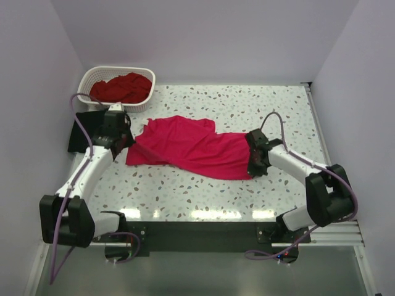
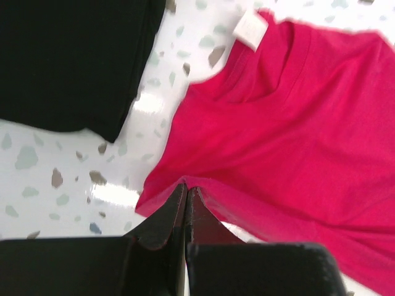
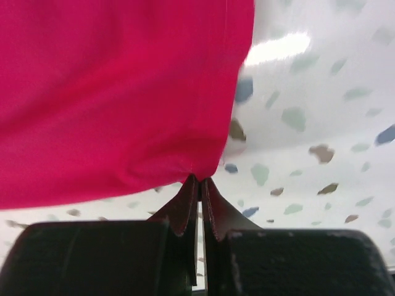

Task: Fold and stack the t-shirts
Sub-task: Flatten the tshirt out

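Note:
A bright pinkish-red t-shirt (image 1: 191, 147) lies stretched across the middle of the table. My left gripper (image 1: 126, 143) is shut on its left edge near the collar; the pinch (image 2: 187, 185) shows in the left wrist view, with the white neck label (image 2: 250, 29) beyond. My right gripper (image 1: 254, 159) is shut on the shirt's right hem corner (image 3: 199, 179), which is lifted a little off the table. A black t-shirt (image 1: 81, 132) lies folded at the left edge and shows in the left wrist view (image 2: 68, 61). A darker red t-shirt (image 1: 121, 87) is bunched in the basket.
The white lattice basket (image 1: 93, 76) stands at the back left corner. White walls close in the table on the left, back and right. The speckled tabletop (image 1: 203, 194) runs in front of the shirt to the dark front rail (image 1: 197, 231).

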You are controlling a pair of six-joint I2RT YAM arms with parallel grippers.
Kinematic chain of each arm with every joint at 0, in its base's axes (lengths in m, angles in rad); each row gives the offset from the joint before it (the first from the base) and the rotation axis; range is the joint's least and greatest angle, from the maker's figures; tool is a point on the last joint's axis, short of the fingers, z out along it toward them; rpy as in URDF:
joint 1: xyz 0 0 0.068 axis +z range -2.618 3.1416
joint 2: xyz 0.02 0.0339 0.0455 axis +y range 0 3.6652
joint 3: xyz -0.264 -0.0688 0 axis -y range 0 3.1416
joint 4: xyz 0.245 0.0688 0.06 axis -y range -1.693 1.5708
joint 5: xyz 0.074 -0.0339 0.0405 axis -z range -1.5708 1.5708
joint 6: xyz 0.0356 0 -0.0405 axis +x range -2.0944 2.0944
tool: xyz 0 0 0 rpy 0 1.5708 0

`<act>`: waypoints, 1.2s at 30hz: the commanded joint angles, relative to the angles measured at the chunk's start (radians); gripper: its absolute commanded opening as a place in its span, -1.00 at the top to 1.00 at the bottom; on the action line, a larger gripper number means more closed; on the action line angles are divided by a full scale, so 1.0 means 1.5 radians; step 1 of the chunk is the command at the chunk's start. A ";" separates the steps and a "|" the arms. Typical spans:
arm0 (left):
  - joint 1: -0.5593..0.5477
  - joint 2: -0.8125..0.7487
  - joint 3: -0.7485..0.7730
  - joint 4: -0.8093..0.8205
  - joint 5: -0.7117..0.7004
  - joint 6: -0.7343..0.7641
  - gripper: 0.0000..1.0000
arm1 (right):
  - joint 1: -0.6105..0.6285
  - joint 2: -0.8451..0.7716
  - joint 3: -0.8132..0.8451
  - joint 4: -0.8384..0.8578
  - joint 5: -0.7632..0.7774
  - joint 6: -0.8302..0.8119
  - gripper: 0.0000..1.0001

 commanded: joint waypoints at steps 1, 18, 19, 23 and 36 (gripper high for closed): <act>0.004 0.063 0.150 -0.002 -0.019 -0.005 1.00 | -0.060 0.004 0.149 -0.029 0.065 -0.063 1.00; 0.005 -0.005 0.771 -0.116 -0.119 0.056 1.00 | -0.193 -0.117 0.837 -0.195 0.083 -0.247 1.00; 0.005 -0.028 0.768 -0.108 -0.127 0.063 1.00 | -0.193 -0.143 0.824 -0.189 0.084 -0.262 1.00; 0.005 -0.140 0.767 -0.081 -0.122 0.099 1.00 | -0.194 -0.256 0.822 -0.165 0.090 -0.312 1.00; 0.005 -0.111 0.829 -0.075 -0.051 0.159 1.00 | -0.192 -0.269 0.920 -0.234 0.066 -0.423 1.00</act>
